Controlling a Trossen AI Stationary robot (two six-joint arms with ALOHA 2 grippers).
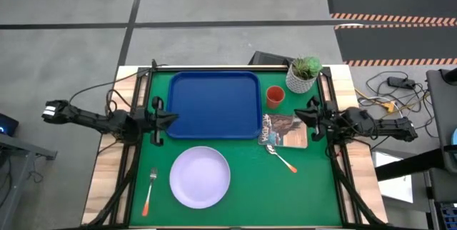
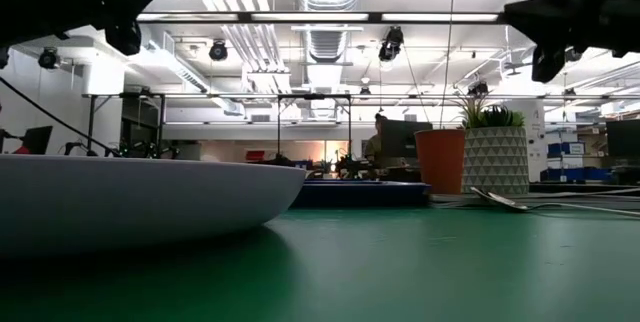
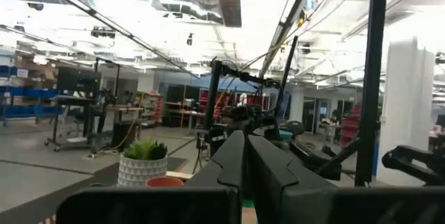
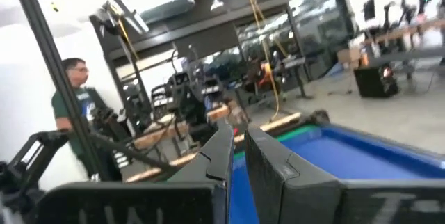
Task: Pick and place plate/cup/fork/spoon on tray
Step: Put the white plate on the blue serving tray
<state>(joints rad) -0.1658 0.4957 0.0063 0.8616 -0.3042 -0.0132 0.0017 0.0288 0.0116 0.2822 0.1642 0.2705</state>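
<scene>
The blue tray [image 1: 214, 105] lies on the green mat at the far middle. The pale plate [image 1: 200, 176] rests flat near the front; it fills the left of the low view [image 2: 130, 197]. The fork [image 1: 150, 191] lies left of the plate. The spoon [image 1: 282, 158] lies right of the plate, below a booklet. The orange cup [image 1: 275, 96] stands right of the tray. My left gripper [image 1: 171, 118] is shut and empty at the tray's left edge. My right gripper [image 1: 303, 116] is shut and empty right of the booklet.
A white pot with a green plant [image 1: 303, 75] stands at the far right corner. A printed booklet [image 1: 284, 130] lies right of the tray. Black frame rails run along the mat's left and right sides. A person [image 4: 73, 106] stands beyond the table.
</scene>
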